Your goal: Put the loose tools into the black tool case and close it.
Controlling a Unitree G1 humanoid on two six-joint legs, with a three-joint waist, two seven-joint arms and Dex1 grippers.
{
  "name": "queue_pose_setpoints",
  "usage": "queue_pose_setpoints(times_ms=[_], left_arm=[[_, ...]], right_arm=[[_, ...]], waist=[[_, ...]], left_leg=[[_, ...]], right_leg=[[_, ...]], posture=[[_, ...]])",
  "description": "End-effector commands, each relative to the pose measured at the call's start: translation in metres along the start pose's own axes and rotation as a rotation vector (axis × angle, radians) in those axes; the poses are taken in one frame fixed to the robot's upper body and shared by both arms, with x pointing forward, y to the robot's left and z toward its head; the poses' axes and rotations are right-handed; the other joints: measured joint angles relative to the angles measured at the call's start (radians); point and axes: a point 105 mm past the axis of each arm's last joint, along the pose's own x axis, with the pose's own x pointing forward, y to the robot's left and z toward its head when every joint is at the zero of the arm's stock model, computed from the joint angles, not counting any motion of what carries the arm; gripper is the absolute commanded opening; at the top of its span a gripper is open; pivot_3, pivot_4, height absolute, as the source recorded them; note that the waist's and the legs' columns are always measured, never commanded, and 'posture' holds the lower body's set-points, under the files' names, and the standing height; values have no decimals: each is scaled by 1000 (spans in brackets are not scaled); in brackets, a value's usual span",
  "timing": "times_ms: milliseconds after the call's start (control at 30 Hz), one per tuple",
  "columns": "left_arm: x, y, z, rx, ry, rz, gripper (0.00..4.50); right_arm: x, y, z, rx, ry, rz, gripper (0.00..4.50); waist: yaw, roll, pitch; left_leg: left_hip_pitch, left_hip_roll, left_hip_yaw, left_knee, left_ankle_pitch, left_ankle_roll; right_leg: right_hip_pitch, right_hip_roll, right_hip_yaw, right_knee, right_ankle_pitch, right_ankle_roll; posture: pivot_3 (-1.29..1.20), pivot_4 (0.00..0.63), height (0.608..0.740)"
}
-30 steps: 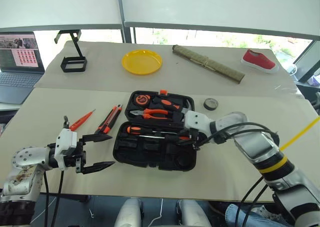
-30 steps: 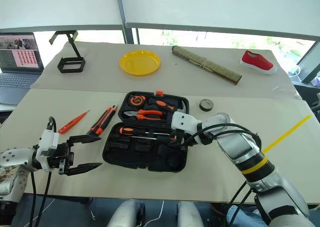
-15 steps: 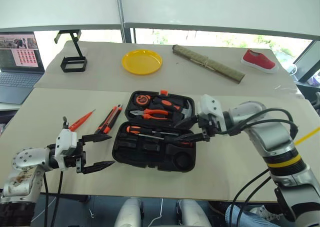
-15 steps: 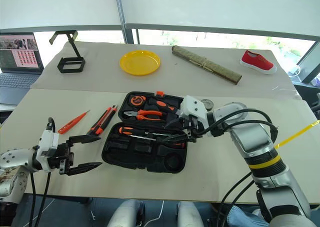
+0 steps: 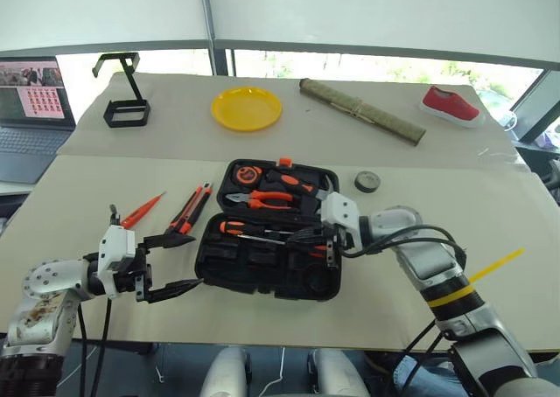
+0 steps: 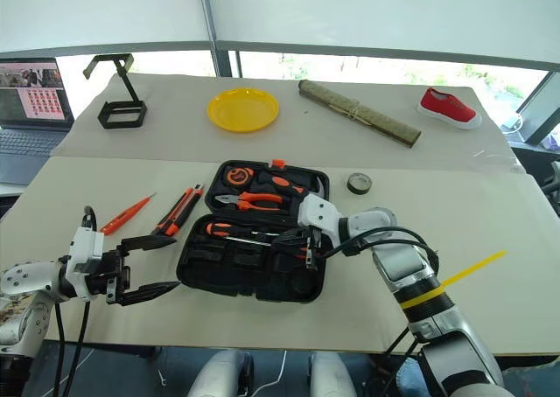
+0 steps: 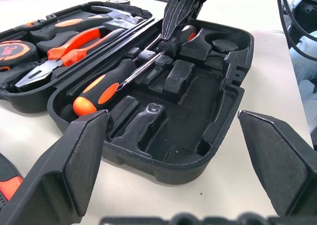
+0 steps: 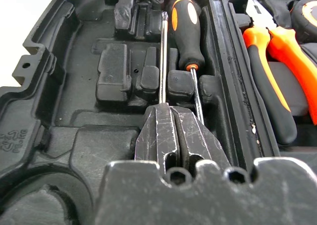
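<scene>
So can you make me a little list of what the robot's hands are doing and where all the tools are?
Case: black tool case lies open on the table
In the case: two screwdrivers, pliers, hammer
Right gripper: shut, pressing down inside the case by a screwdriver shaft
Left gripper: open, holding nothing, beside the case
Not packed yet: slim orange screwdriver, utility knife, small dark roll
Lid: not closed
</scene>
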Motion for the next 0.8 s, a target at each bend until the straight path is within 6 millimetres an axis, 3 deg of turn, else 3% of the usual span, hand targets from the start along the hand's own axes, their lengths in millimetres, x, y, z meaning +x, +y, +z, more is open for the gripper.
queue_pose_setpoints(times_ms=[33,300,467,567,733,800], left_arm=[[-3,3,10,33,-7,4,4500],[-3,8,7,23,-1,44,4500],[-19,15,3,-33,-19,180,4500],[-45,20,-1,-80,-34,326,4500],[-101,23,-18,-118,43,640,4500],[-125,21,-25,-149,84,750,4500]], right_arm=[[5,5,-15,-35,60,28,59],[14,13,-17,-127,95,61,59],[-6,0,33,-64,-198,-66,59],[-32,11,38,19,-243,-51,809],[-74,28,36,34,-279,-176,2513],[-90,36,39,28,-373,-223,3156]], waist=[[-1,0,0],[-2,0,0],[-4,-1,0],[0,0,1],[6,-2,1],[4,-2,1]], left_leg=[[1,0,0,0,0,0],[3,0,1,-1,0,0],[3,1,1,-1,0,0],[0,2,-1,-2,0,0],[2,2,-3,-2,-1,1],[2,2,-3,-2,-1,1]], right_leg=[[0,0,0,0,0,0],[1,0,1,0,0,0],[1,1,2,0,0,0],[-2,0,2,0,0,-1],[0,-2,2,-1,0,0],[0,-1,2,-1,0,0]], posture=[[0,150,740],[0,150,740],[0,150,740],[0,150,740],[0,150,740],[0,150,740]])
